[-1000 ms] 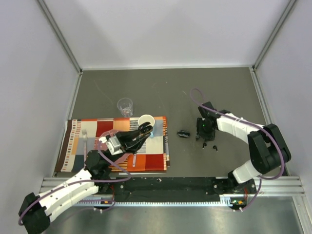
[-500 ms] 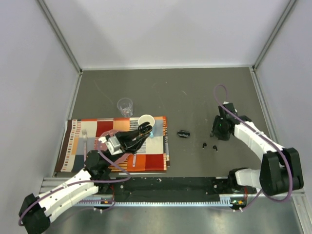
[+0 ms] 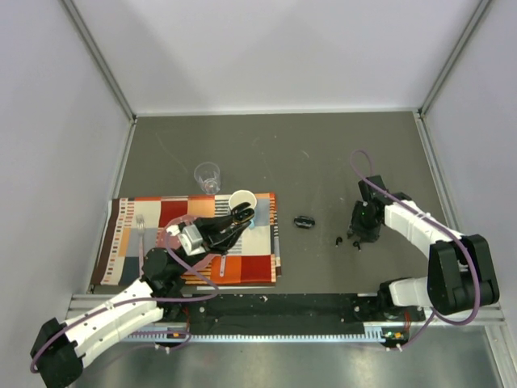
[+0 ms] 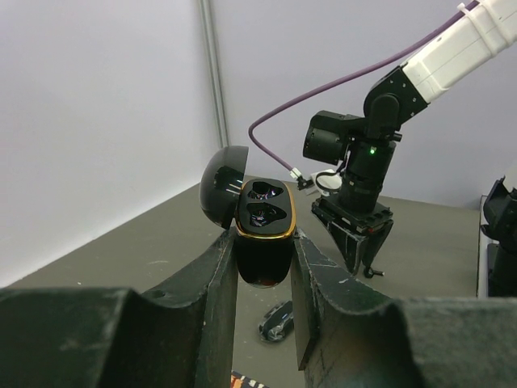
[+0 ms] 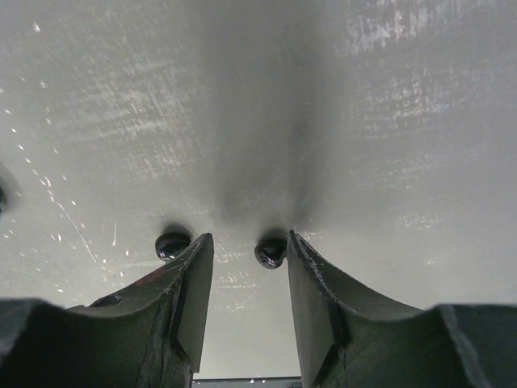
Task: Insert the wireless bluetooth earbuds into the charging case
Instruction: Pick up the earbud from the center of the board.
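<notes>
Right gripper (image 5: 249,242) has swung out and come back down, and is now low over the table (image 5: 258,97). Jaws are partly open and narrowing, gripping nothing. One earbud (image 5: 271,251) sits between the fingers, nearer the right one. Second earbud (image 5: 172,244) is just outside the left finger. Pick looks imminent. Left gripper (image 4: 264,242) hasn't moved: clamped on the open charging case (image 4: 260,218), sockets look empty, near the mug (image 3: 241,199).

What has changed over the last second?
The right gripper swung right, then came back in and down: one earbud now lies between its open jaws, a second earbud just outside, neither gripped. The left gripper kept its hold on the open case; nothing else moved.
</notes>
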